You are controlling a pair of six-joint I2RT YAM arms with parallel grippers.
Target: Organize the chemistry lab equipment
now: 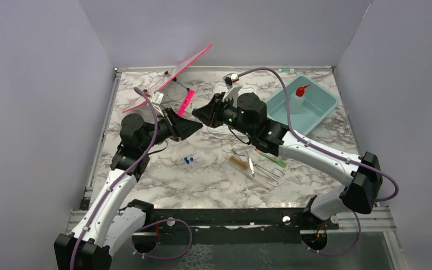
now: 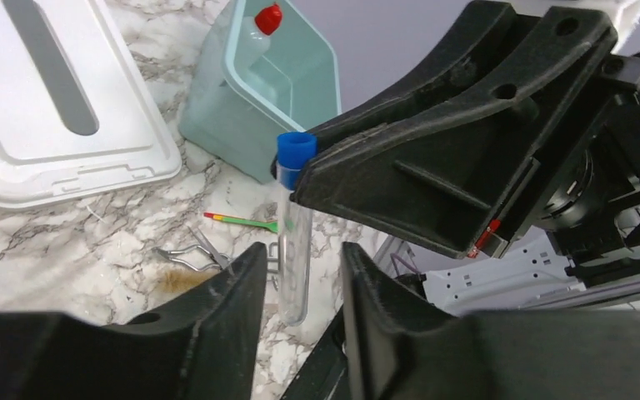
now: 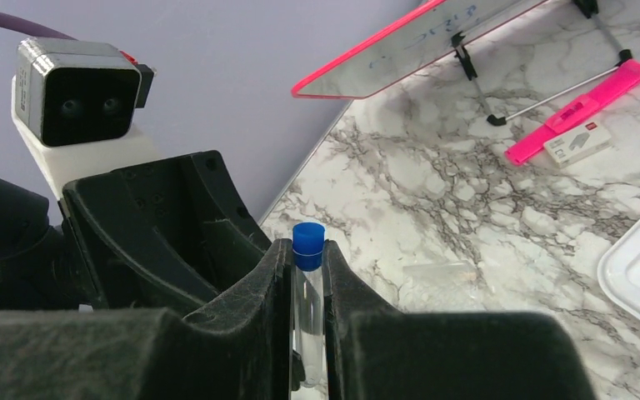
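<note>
You're in a robotics lab cell: a marble-patterned tabletop (image 1: 202, 185) boxed in by plain lavender walls (image 1: 34, 84), a metal rail (image 1: 230, 218) along its near edge, and chemistry gear about: a blue-capped tube (image 2: 293, 233), metal tweezers (image 1: 251, 163), a squeeze bottle (image 2: 258, 37).

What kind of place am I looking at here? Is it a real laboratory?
Probably a robot test booth staged as a lab bench: plain walls box in a marble-patterned table, two robot arms stand at its edge, and a squeeze bottle sits in a teal tub.
</note>
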